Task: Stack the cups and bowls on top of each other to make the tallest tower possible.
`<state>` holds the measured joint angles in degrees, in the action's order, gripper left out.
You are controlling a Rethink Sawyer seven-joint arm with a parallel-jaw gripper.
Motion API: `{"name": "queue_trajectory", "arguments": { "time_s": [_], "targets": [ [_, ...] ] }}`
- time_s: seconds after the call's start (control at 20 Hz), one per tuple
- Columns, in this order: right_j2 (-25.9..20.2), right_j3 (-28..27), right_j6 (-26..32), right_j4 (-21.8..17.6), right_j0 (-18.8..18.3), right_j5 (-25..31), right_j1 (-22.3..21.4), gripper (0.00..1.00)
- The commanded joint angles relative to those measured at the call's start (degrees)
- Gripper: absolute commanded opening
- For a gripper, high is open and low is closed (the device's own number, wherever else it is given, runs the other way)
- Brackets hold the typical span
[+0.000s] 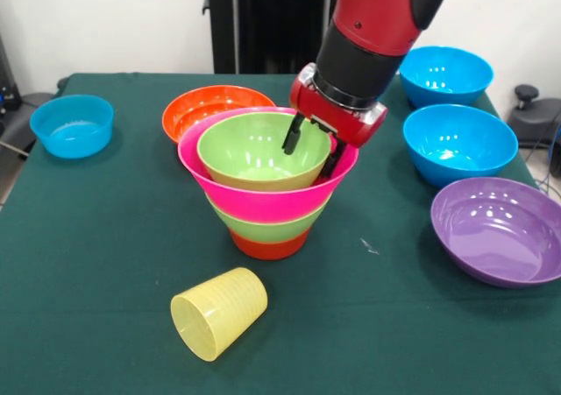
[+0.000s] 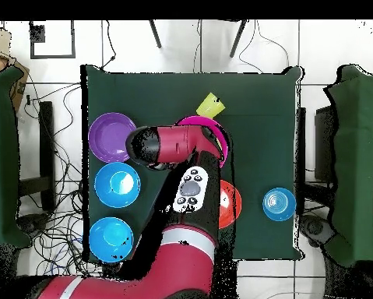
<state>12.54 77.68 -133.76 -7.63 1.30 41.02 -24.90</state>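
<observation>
The tower stands mid-table: a small orange base (image 1: 270, 246), a lime green bowl (image 1: 263, 224), the big pink bowl (image 1: 263, 200) and a second lime green bowl (image 1: 254, 154) seated inside it. My gripper (image 1: 312, 150) is open over the right side of that top green bowl, one finger (image 1: 292, 137) inside it and the other outside its rim. The pale-yellow cup (image 1: 219, 312) lies on its side in front of the tower, mouth toward the camera. In the overhead view the arm covers most of the tower; only the pink rim (image 2: 198, 120) and the cup (image 2: 211, 103) show.
A second orange bowl (image 1: 215, 106) sits just behind the tower. Blue bowls stand at the left (image 1: 73, 125), back right (image 1: 445, 74) and right (image 1: 459, 143). The purple bowl (image 1: 500, 229) is at the front right, near the table's edge.
</observation>
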Motion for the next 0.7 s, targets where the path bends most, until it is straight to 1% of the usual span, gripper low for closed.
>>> {"name": "queue_trajectory", "arguments": {
  "time_s": [0.05,0.2,0.5,0.7],
  "targets": [
    [-8.1,3.2,2.3,2.0,0.4,6.5,-4.0,1.00],
    [-8.2,3.1,1.7,2.6,0.7,7.4,-5.0,1.00],
    [-8.0,5.0,0.4,3.3,1.6,7.0,-7.1,1.00],
    [-7.8,6.8,-0.1,2.9,2.4,6.1,-8.5,1.00]
  ]
}}
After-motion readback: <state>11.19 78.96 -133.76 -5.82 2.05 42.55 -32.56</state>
